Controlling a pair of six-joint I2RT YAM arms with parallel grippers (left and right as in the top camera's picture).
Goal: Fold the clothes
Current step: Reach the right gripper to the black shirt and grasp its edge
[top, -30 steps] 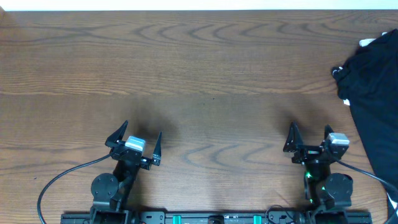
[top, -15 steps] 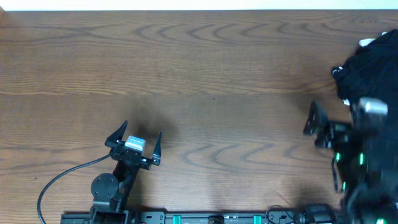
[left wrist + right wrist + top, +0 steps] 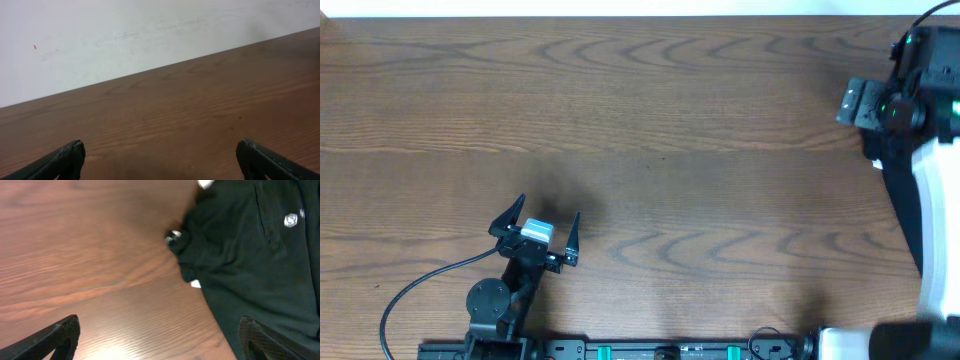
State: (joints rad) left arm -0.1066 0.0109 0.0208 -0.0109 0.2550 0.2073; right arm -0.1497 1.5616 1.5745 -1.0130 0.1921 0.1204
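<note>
Right wrist view: right fingers spread wide, nothing between them, above the worktop. Black T-shirt lies bunched just ahead to the right, white logo showing. Overhead shows those fingers unclearly; black T-shirt at worktop's right edge, under right arm. Left fingers spread wide, well apart from it.

The left arm is tucked in close to its base with the wrist pointing forward. The left gripper has both fingers spread wide, nothing between them. The right arm is stretched way out to the far right, its white link running up the frame and the wrist tipped downward. The right gripper is spread wide too, holding nothing.
</note>
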